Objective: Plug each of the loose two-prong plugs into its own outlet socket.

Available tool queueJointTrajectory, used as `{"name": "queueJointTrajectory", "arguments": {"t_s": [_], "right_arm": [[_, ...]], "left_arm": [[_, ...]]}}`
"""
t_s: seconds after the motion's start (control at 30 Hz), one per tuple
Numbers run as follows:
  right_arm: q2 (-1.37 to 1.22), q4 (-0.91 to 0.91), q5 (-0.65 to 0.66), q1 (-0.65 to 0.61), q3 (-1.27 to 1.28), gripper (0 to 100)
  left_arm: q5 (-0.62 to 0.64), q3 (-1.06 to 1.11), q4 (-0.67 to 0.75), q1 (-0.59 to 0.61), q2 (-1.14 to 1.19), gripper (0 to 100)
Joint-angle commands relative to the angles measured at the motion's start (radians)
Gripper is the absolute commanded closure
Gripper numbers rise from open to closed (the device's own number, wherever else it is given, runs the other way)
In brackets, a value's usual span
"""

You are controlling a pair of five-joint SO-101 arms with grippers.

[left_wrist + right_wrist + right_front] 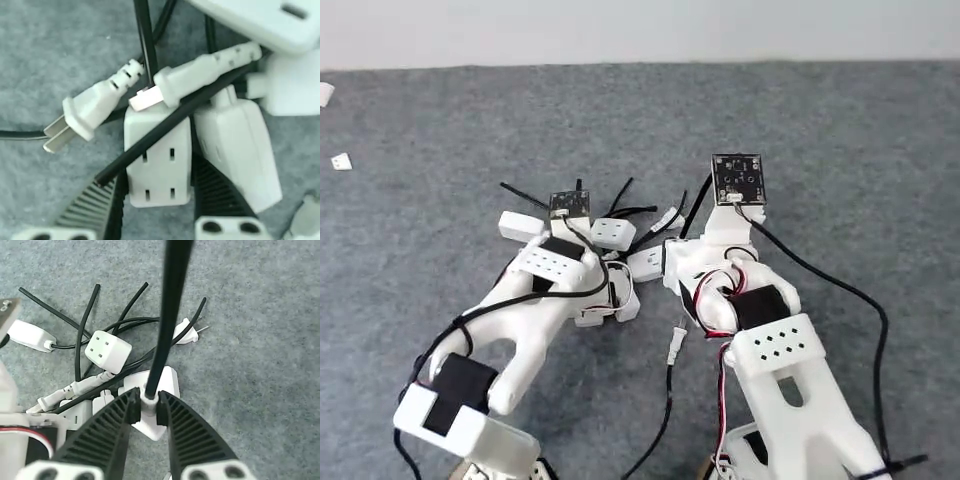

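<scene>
**Both grippers working in the tangle of plugs and sockets on grey carpet**

A grey, short-pile carpet [840, 150] is covering the whole work surface, and a plain pale wall [640, 30] is running along its far edge. Two white scraps [340, 160] are lying on the carpet near the far corner, well apart from everything else.

The plugs, sockets and black cords are sitting in one heap in the middle of the carpet, between the two arms. One loose plug [675, 345] is lying apart from the heap, nearer the arm bases, with its cord trailing back toward them.

The left gripper [159, 167] is clamping a white outlet block [160, 187], one ribbed finger pressing on each side. A black cord [150, 137] is crossing the block's face at a slant. A two-prong plug [85, 112] is lying just beside the block with its prongs bare, and a second plug [200, 75] is resting across the block's far end.

The right gripper [148, 402] is pinching narrowly on the white collar [149, 401] where a cord leaves a corded socket [167, 380], which is hanging above the carpet. A cube socket [107, 350] is sitting near it, and a small plug [187, 332] is lying beyond, its prongs pointing away from the heap.
</scene>
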State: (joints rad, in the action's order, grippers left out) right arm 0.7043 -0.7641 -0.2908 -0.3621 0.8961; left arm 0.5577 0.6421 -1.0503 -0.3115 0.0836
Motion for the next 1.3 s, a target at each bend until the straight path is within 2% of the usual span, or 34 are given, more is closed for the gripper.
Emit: {"name": "queueJointTrajectory", "arguments": {"t_s": [0.0,0.1,0.2,0.3,0.4,0.53,0.6,0.7,0.8,0.93,1.13,1.27], "right_arm": [[0.039,0.015,0.012,0.013,-0.032,99.1],[0.039,0.015,0.012,0.012,-0.032,99.1],[0.039,0.016,0.012,0.010,-0.032,99.1],[0.038,0.016,0.012,0.008,-0.032,99.1],[0.038,0.016,0.012,-0.013,-0.032,99.1],[0.028,0.016,0.012,-0.050,-0.028,99.1],[0.027,0.016,0.009,-0.076,-0.021,99.1],[0.027,0.068,0.006,-0.142,0.014,99.1],[0.025,0.171,0.008,-0.216,0.072,99.1],[0.025,0.278,0.017,-0.265,0.130,99.1],[0.024,0.414,0.077,-0.314,0.203,99.1],[-0.016,0.437,0.077,-0.351,0.204,99.1]], "left_arm": [[-0.028,-0.039,-0.008,-0.029,-0.012,89],[-0.052,-0.015,-0.008,-0.017,-0.049,85],[-0.031,0.021,-0.012,0.015,-0.101,72],[-0.074,0.097,-0.012,-0.012,-0.190,62],[-0.118,0.188,-0.012,-0.035,-0.356,64],[-0.166,0.321,-0.015,-0.005,-0.644,66],[-0.199,0.390,-0.015,0.083,-0.770,66],[-0.272,0.441,-0.015,0.276,-0.884,66],[-0.322,0.467,-0.015,0.400,-0.888,66],[-0.371,0.473,-0.006,0.497,-0.859,66],[-0.376,0.522,0.147,0.580,-0.816,66],[-0.376,0.521,0.161,0.585,-0.786,66]]}}
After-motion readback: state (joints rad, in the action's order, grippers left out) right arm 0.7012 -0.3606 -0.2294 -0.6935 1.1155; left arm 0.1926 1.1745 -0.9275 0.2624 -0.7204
